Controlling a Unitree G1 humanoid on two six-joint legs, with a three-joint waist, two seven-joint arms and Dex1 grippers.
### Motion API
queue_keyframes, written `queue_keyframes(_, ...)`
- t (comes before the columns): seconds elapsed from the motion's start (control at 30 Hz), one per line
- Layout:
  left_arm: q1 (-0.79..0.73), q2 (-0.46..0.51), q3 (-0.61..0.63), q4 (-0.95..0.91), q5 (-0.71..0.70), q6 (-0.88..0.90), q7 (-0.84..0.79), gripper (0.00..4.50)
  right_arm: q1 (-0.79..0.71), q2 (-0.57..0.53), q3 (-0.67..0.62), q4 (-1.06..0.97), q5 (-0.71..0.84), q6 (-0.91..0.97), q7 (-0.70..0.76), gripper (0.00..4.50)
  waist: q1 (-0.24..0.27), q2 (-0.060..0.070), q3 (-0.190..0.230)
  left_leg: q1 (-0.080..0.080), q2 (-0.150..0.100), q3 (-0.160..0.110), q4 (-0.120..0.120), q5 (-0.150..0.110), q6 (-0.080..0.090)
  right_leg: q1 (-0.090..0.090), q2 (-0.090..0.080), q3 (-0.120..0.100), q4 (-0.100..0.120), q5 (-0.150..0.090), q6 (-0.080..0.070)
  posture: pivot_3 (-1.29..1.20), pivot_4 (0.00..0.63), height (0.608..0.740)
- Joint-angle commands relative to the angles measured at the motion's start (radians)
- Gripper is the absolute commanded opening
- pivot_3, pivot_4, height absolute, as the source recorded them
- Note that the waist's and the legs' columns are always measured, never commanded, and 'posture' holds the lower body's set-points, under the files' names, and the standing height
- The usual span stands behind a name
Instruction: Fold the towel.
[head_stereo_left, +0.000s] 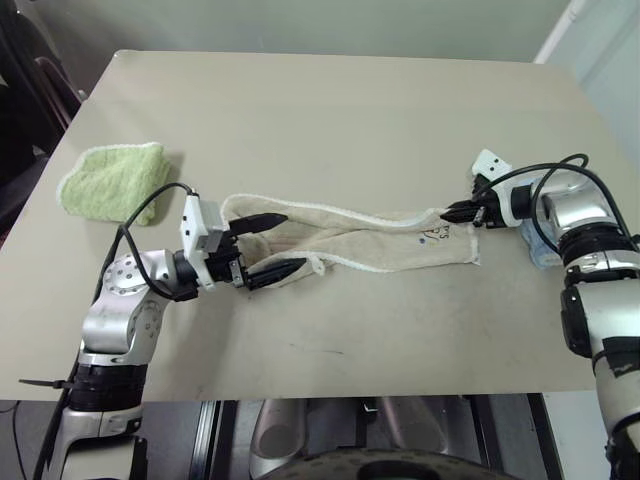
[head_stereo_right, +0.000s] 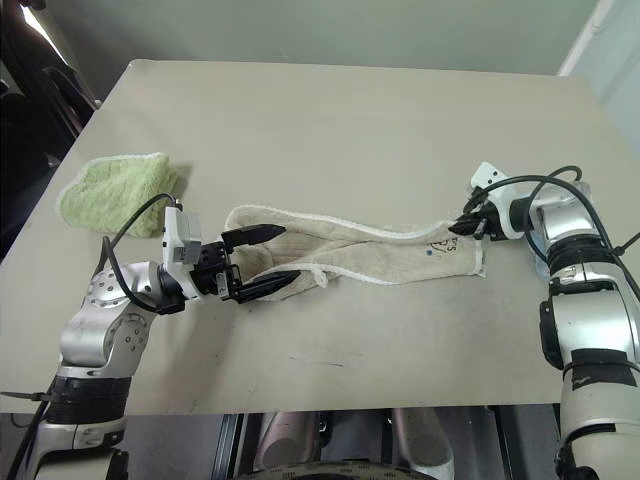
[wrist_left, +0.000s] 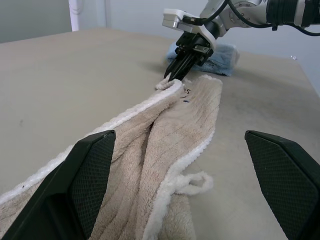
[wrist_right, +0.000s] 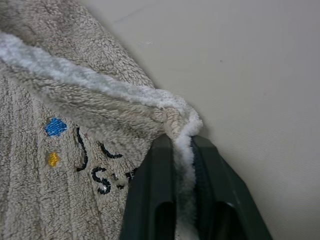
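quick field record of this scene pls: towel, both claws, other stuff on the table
towel: beige towel bunched into a long strip across the table
right claw: right claw shut on the towel's white corded corner
left claw: left claw open, fingers either side of the towel's other end
print: dark drawing with blue and yellow dots near the right claw
other items: green towel at the table's left; blue towel beside the right arm

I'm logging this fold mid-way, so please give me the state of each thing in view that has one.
towel: half-bunched lengthwise on the table, one corner pinched.
right gripper: shut on the towel's white-edged corner.
left gripper: open, fingers either side of the towel's other end.
green towel: folded, lying apart.
blue towel: folded, behind the right gripper.
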Motion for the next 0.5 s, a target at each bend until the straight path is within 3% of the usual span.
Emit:
queue_keyframes(0.03,-0.01,0.001,0.004,-0.032,0.005,-0.026,0.007,4.5,-0.034,-0.019,-0.026,-0.031,0.02,0.007,0.021,0.63,0.0,0.0,0.0,0.0,0.0,0.0,0.0,0.0,0.0,0.0,0.0,0.0,0.0,0.0,0.0,0.0,0.15,0.697)
queue_keyframes(0.17,-0.01,-0.001,-0.001,-0.028,0.01,-0.036,0.007,4.5,-0.042,-0.025,-0.03,-0.026,0.016,0.006,0.017,0.63,0.0,0.0,0.0,0.0,0.0,0.0,0.0,0.0,0.0,-0.001,0.0,0.0,0.0,0.0,0.0,0.0,0.15,0.697)
queue_keyframes(0.2,-0.011,-0.002,-0.002,-0.026,0.01,-0.037,0.007,4.5,-0.042,-0.028,-0.031,-0.026,0.015,0.002,0.014,0.28,0.0,0.0,0.0,0.0,0.0,0.0,0.0,0.0,0.0,-0.001,0.0,0.0,0.0,0.0,0.0,0.0,0.15,0.697)
queue_keyframes(0.27,-0.014,-0.005,-0.001,-0.023,0.012,-0.038,0.009,4.5,-0.045,-0.039,-0.039,-0.029,0.022,0.005,0.019,0.06,0.001,0.0,0.0,0.0,0.0,0.0,0.0,0.0,0.0,0.0,0.0,0.0,0.0,0.0,0.0,0.0,0.15,0.697)
queue_keyframes(0.5,-0.043,-0.025,0.029,-0.009,-0.013,-0.034,0.043,4.5,-0.036,-0.084,-0.083,-0.163,0.074,0.051,0.067,0.06,0.0,0.0,0.0,-0.001,0.0,0.0,0.0,0.0,0.0,-0.001,0.0,0.0,0.0,0.0,0.0,0.0,0.15,0.697)
